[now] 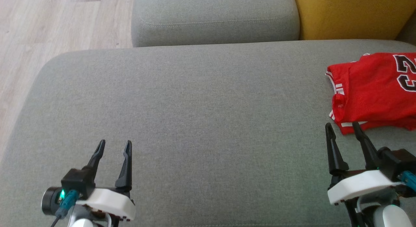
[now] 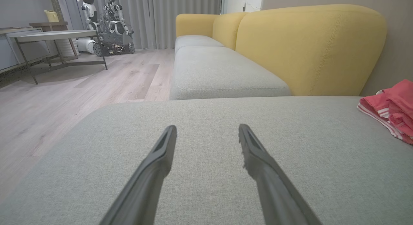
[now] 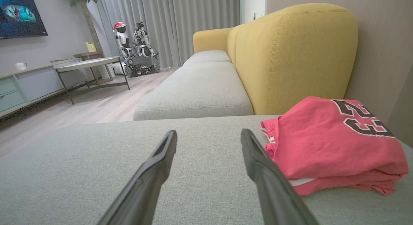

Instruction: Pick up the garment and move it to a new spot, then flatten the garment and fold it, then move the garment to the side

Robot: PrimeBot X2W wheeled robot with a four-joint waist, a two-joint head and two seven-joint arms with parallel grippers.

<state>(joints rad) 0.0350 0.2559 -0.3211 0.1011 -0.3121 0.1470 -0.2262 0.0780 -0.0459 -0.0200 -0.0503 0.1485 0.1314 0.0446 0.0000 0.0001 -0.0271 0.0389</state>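
Note:
The garment [image 1: 373,90] is a red T-shirt with a black "23" print and striped trim, lying folded at the right edge of the grey sofa cushion [image 1: 201,116]. It shows as a neat stack [image 3: 329,141] in the right wrist view and at the far right [image 2: 392,109] in the left wrist view. My right gripper [image 1: 343,125] stands open just in front of the garment's near edge, nothing between its fingers. My left gripper [image 1: 115,143] is open over bare cushion at the lower left, far from the garment.
A second grey seat cushion [image 1: 214,19] and a yellow backrest [image 1: 354,14] lie beyond. Wooden floor [image 1: 48,32] drops off to the left. A low table [image 2: 55,34] and parked robots [image 2: 106,25] stand across the room.

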